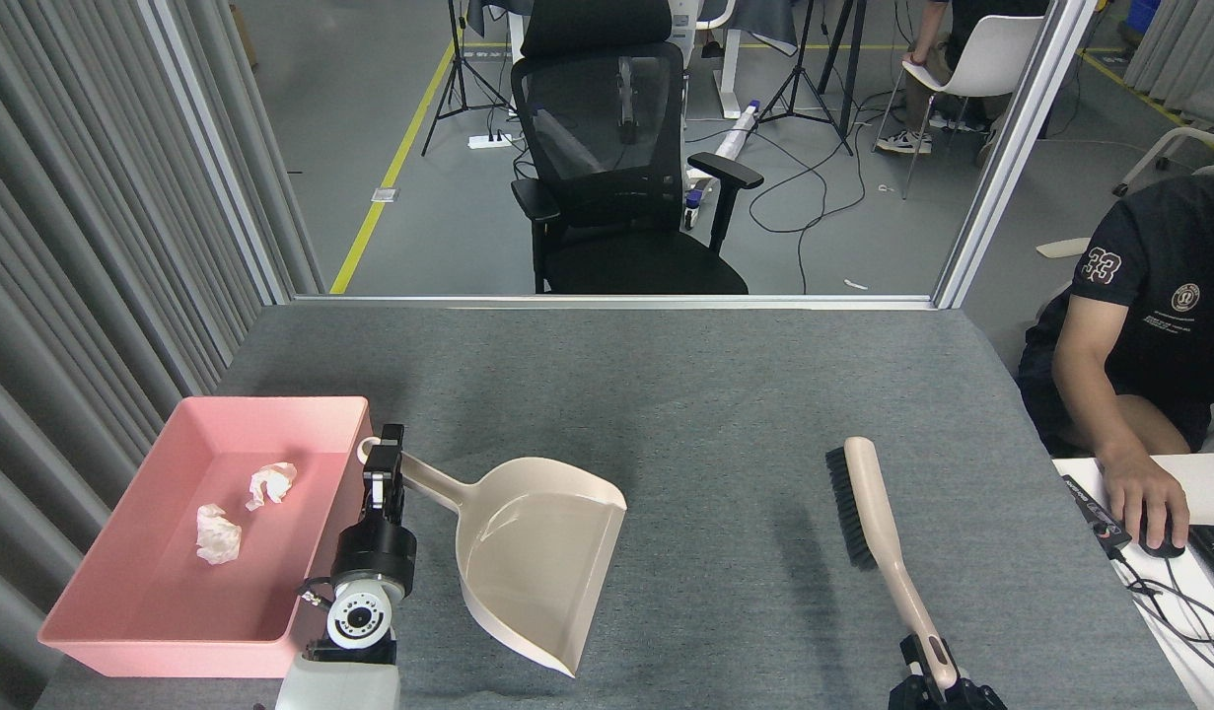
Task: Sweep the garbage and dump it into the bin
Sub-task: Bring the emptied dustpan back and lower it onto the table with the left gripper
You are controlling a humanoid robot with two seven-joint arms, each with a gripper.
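Observation:
Two crumpled white paper wads of garbage (271, 483) (217, 533) lie inside the pink bin (321, 419) at the table's left. My left gripper (383, 465) is shut on the handle of the beige dustpan (533, 560), which sits just right of the bin with its mouth turned toward the lower right and nothing inside. At the bottom right my right gripper (930, 663) is shut on the handle of the brush (868, 508), whose dark bristles face left.
A person sits at the right with a hand (1144, 498) on a mouse on a white desk (1208, 483). Grey curtains (94, 247) border the left side. A black office chair (616, 168) stands beyond the table's far edge.

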